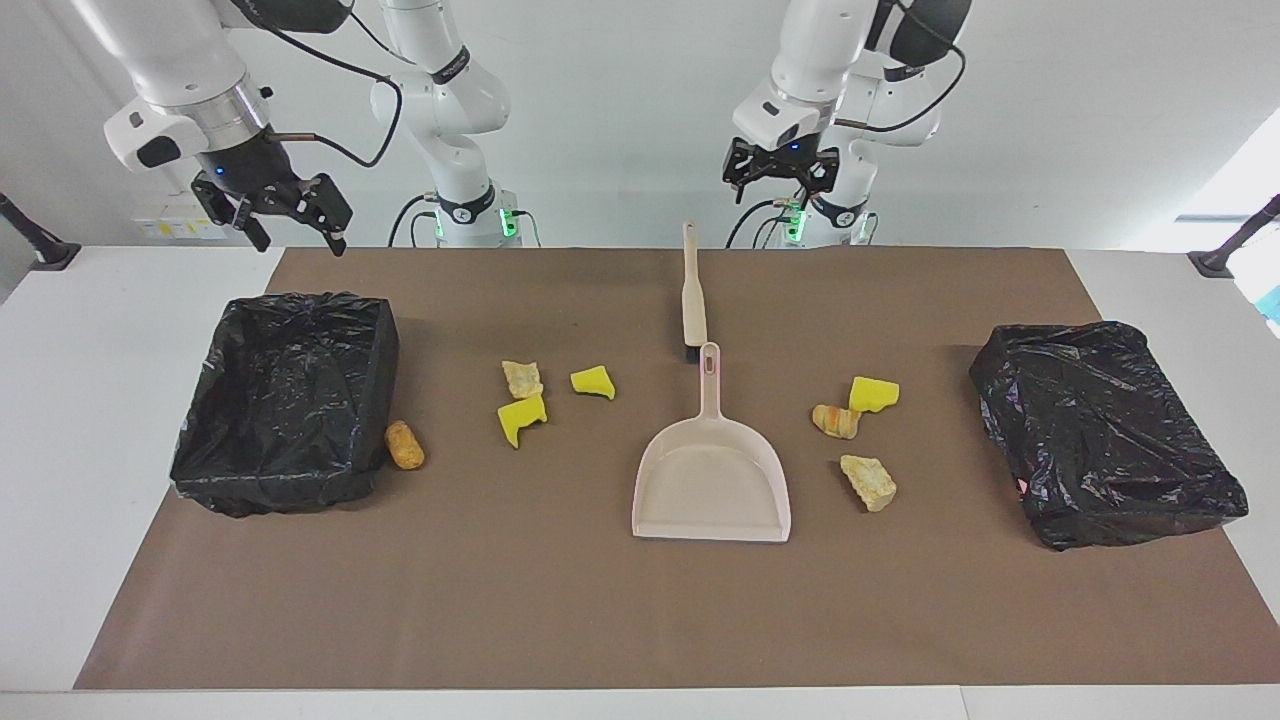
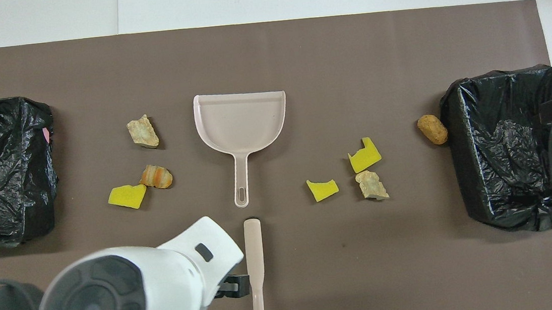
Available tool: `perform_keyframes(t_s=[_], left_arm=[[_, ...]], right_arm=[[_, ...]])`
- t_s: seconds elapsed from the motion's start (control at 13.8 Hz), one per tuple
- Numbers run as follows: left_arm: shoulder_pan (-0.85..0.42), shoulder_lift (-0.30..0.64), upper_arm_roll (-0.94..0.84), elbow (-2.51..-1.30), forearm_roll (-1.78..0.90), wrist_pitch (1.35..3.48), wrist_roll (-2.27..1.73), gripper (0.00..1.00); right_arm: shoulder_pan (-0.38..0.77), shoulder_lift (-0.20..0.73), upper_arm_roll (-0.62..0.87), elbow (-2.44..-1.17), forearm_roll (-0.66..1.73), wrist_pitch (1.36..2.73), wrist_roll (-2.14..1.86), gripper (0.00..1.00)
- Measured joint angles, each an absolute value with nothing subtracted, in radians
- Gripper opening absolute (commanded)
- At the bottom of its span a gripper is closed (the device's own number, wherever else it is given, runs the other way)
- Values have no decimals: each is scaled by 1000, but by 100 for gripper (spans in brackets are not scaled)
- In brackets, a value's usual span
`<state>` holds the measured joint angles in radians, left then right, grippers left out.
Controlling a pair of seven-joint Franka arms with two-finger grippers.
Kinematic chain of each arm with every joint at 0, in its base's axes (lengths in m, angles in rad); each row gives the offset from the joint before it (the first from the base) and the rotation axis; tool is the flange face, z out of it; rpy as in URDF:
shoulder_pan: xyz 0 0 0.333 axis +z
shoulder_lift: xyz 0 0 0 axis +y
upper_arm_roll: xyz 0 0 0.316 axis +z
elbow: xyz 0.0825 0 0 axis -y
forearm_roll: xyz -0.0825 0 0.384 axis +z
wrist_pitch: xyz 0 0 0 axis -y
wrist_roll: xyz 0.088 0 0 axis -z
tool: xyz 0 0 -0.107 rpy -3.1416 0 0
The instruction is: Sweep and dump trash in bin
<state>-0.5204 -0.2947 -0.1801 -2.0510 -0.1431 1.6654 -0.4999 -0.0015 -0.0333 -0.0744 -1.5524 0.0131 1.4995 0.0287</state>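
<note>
Left gripper (image 1: 781, 172): raised in the air over the robots' edge of the brown mat (image 1: 560, 600), just beside the brush's handle end; fingers spread, holding nothing.
Right gripper (image 1: 288, 215): raised over the robots' edge of the table (image 1: 90, 380), near the open bin; fingers spread, empty.
Brush (image 2: 254, 263): lies flat on the mat, handle toward the robots, head pointing at the dustpan's handle tip.
Dustpan (image 1: 712, 470): beige, flat at the mat's middle, handle toward the robots, pan empty.
Trash (image 1: 523, 400): seven small pieces, all on the mat. Three lie between the dustpan and the open bin: a tan lump and two yellow chunks. An orange-brown lump (image 1: 404, 444) sits just beside the open bin's wall. Three more lie toward the left arm's end: a yellow chunk (image 1: 873, 393) touching a striped orange lump (image 1: 835, 421), and a pale lump (image 1: 868, 482) farther from the robots.
Open bin (image 1: 290, 400): black-lined, at the right arm's end.
Second bin (image 1: 1105, 430): covered in black plastic, at the left arm's end.
</note>
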Motion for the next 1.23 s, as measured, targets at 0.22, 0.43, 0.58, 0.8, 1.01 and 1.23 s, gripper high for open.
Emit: perform_keyframes(t_s=[0.22, 0.43, 0.58, 0.8, 1.01, 1.23], left_arm=[[-619, -281, -181, -2210, -146, 1827, -558, 100], [-686, -200, -180, -2359, -151, 2039, -608, 100], [-706, -143, -180, -2376, -153, 2089, -628, 100], [-727, -122, -179, -2393, -154, 2093, -628, 100], [-740, -122, -179, -2411, -175, 2093, -628, 100], [-757, -123, -179, -2416, -191, 2093, -628, 100]], right_arm=[[-1, -33, -74, -1552, 13, 1500, 29, 100], [-1, -33, -74, -1552, 13, 1500, 29, 100], [-1, -33, -74, -1552, 13, 1500, 29, 100], [-1, -33, -74, -1552, 13, 1500, 29, 100], [-1, -33, -74, -1552, 13, 1500, 29, 100], [-2, -33, -75, -1552, 13, 1500, 29, 100]])
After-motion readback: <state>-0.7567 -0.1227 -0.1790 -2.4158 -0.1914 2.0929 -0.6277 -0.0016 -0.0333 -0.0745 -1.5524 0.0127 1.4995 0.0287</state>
